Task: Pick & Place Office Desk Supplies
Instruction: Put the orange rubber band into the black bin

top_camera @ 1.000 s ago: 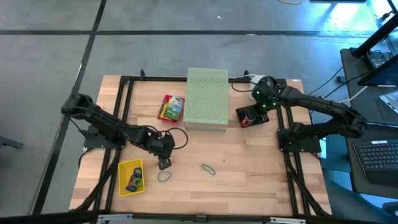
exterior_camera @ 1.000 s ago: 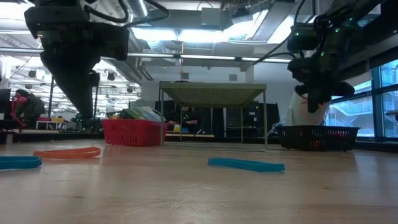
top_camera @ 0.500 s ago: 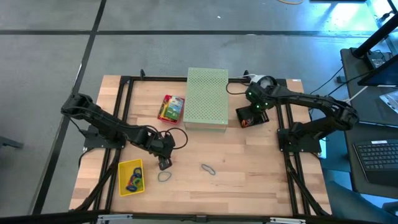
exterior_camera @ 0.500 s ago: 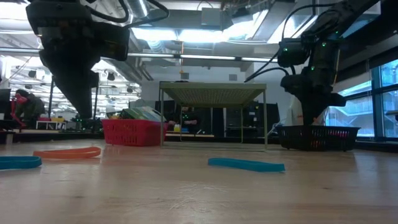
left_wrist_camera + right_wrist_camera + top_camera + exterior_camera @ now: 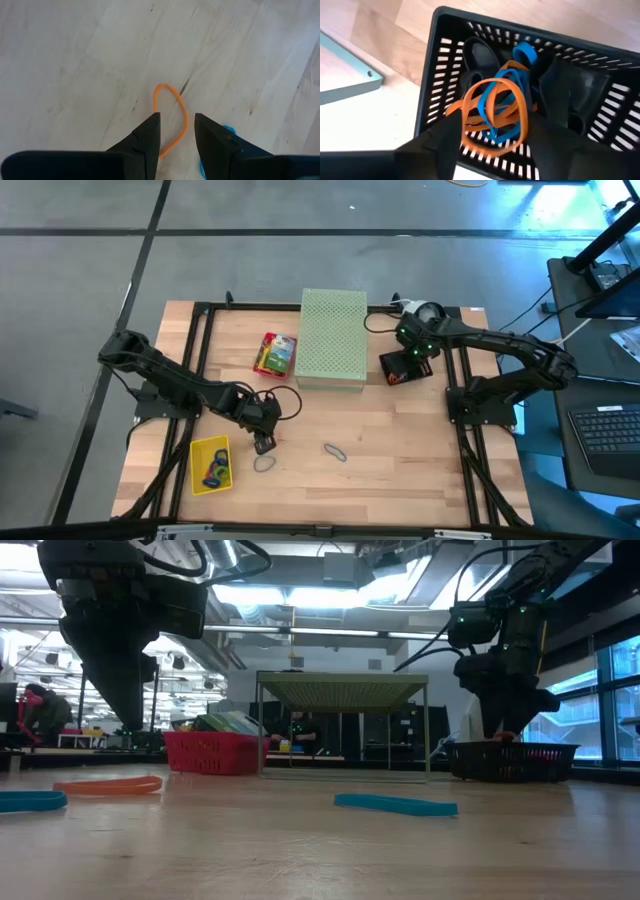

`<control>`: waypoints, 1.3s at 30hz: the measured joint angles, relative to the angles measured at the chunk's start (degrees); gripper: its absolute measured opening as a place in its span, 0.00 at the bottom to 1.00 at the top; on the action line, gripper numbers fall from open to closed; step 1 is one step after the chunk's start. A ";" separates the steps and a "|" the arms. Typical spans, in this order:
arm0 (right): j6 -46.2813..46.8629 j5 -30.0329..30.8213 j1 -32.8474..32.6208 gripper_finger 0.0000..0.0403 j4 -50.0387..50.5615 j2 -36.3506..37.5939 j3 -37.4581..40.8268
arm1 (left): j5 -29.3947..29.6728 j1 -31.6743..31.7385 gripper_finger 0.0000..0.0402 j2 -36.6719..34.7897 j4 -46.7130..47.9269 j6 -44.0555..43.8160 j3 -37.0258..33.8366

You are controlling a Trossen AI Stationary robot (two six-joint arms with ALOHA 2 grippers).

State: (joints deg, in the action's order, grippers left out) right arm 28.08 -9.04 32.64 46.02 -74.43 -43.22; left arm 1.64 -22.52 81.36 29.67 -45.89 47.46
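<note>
Left gripper parted, empty over the orange rubber band: probably light, floppy; pinch one strand against the table.

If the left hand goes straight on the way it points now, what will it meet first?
Probably the thin orange rubber-band loop lying flat on the wooden table, right ahead of the open left hand; how far is unclear.
</note>
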 joint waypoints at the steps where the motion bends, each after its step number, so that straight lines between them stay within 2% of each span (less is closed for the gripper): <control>1: 0.00 -0.17 0.00 0.54 0.37 0.24 0.00 | -0.40 0.00 0.29 0.00 0.00 -0.04 0.00; 6: 0.23 -0.39 0.00 0.57 1.76 2.47 0.00 | -2.59 0.00 0.29 0.00 -0.02 -0.02 0.00; 12: 2.18 2.85 0.02 0.53 2.01 5.89 -0.04 | -2.75 0.00 0.29 0.00 0.02 -0.04 0.00; 18: 2.14 2.34 0.00 0.49 3.05 7.20 -0.04 | -2.79 0.00 0.29 0.58 0.41 -0.41 0.09; 24: 3.01 0.42 0.00 0.48 2.91 10.19 -0.07 | -4.62 -1.94 0.29 5.13 0.29 -0.46 0.09; 29: 4.78 -1.53 -0.09 0.48 2.87 14.00 -0.35 | -3.74 -3.15 0.29 7.66 -1.05 -0.34 0.09; 39: 5.99 -2.35 -0.11 0.48 2.96 17.75 -5.75 | -3.71 -3.37 0.29 9.17 -2.86 5.42 0.09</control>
State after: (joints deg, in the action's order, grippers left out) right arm 34.06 -11.40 32.53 48.97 -56.68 -48.97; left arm -2.07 -25.89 90.54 26.81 -40.47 47.55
